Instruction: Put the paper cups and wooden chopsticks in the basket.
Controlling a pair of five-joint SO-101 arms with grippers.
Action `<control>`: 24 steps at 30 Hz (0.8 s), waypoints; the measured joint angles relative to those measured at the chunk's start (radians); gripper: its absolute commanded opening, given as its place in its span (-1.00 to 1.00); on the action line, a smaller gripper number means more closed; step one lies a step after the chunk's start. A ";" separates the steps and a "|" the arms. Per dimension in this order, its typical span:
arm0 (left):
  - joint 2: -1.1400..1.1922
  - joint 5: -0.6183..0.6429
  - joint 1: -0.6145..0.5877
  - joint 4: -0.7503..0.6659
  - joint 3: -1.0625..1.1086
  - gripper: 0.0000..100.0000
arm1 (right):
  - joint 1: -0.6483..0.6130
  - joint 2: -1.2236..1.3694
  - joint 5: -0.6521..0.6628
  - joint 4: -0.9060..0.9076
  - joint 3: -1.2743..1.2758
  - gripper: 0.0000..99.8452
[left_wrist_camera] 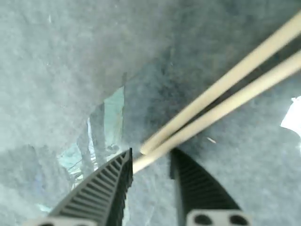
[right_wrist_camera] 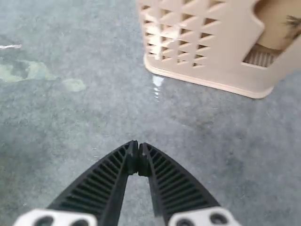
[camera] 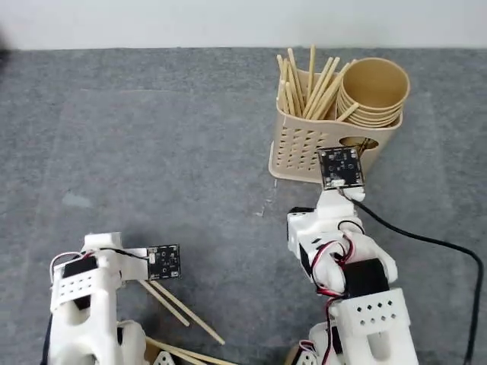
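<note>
While both arms sit at the near edge of the grey mat (camera: 152,152), I have the left gripper (left_wrist_camera: 151,160) partly open and closing, low over the surface. Its two ribbed fingers (left_wrist_camera: 110,188) stand either side of the far ends of a loose pair of chopsticks (left_wrist_camera: 221,86). These lie flat and side by side on the mat, unclamped, though one tip seems to touch a finger. From the high view that pair (camera: 190,314) runs at a slant from beside the left arm (camera: 84,293) toward the near edge, between the two arms. A few more chopsticks (camera: 190,354) rest at the very edge, just beside that arm's base. Farther out, the right gripper (right_wrist_camera: 138,147) is closed tip to tip with nothing between its fingers, poised over bare mat and pointed at the basket (right_wrist_camera: 202,52). The right arm (camera: 346,266) stretches toward it, wrist just short of the near wall. At the far side the beige perforated basket (camera: 300,148) stands upright. A bundle of chopsticks (camera: 308,84) stands on end in the part toward the left arm. A nested stack of paper cups (camera: 374,87) sits beside it, mouth up, rising above the rim.
</note>
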 measured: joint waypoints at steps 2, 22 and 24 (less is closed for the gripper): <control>0.000 0.002 0.000 -0.002 0.000 -0.98 | 0.003 0.000 -0.003 0.000 0.000 -0.98; 0.017 0.209 0.129 0.543 -0.307 -0.88 | 0.008 0.000 -0.006 0.000 0.000 -0.98; 0.017 0.152 0.144 0.572 -0.307 -0.66 | 0.006 0.000 -0.006 0.000 0.000 -0.98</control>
